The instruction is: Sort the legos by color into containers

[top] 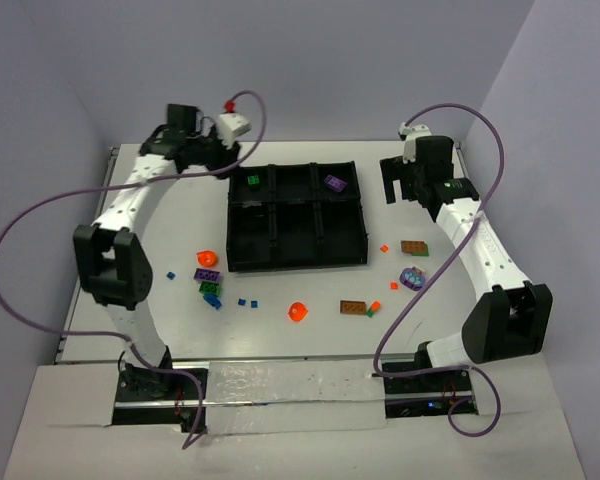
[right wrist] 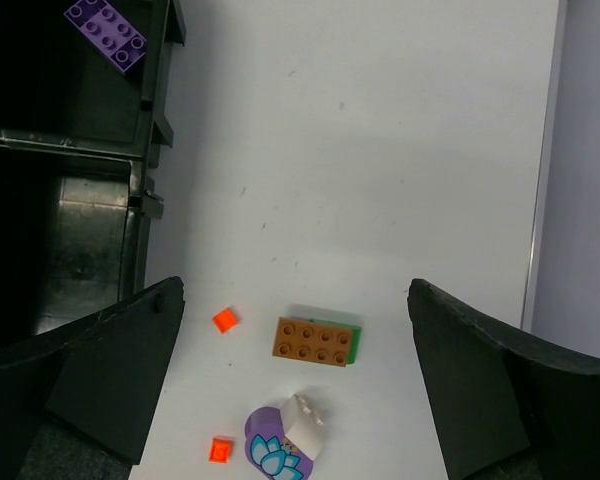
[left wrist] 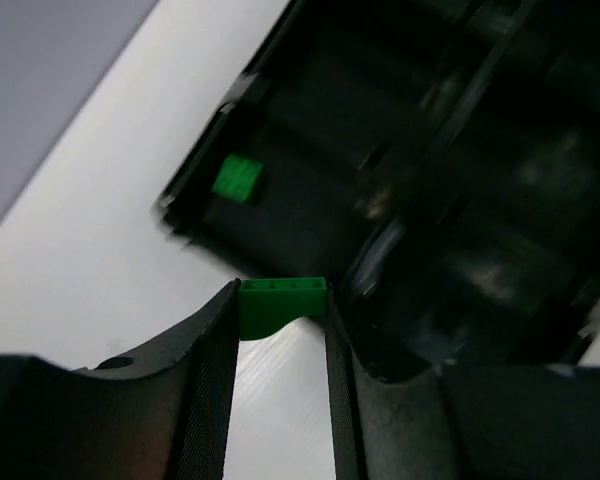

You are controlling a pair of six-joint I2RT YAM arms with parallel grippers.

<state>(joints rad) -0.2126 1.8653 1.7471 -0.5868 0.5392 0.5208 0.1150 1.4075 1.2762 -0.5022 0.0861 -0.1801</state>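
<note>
Left wrist: we see left gripper (left wrist: pixel 281 293) clamped on a green lego (left wrist: pixel 283 303) near the tray (left wrist: pixel 183 192) corner; second green lego (left wrist: pixel 237 178) lies in a corner compartment. Right gripper (right wrist: pixel 295 290) spread wide, empty, above a brown lego (right wrist: pixel 316 341).

White table (top: pixel 310 345) with perhaps tape (top: pixel 290 385) along front.

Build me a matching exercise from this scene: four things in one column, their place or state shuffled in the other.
Things
1. purple brick
2. brown brick
3. left gripper
4. right gripper

Place or state
a. open, holding nothing
b. in the far right compartment of the tray
c. shut on a green brick
d. outside the tray, to its right

Pairs: 1-b, 2-d, 3-c, 4-a
</note>
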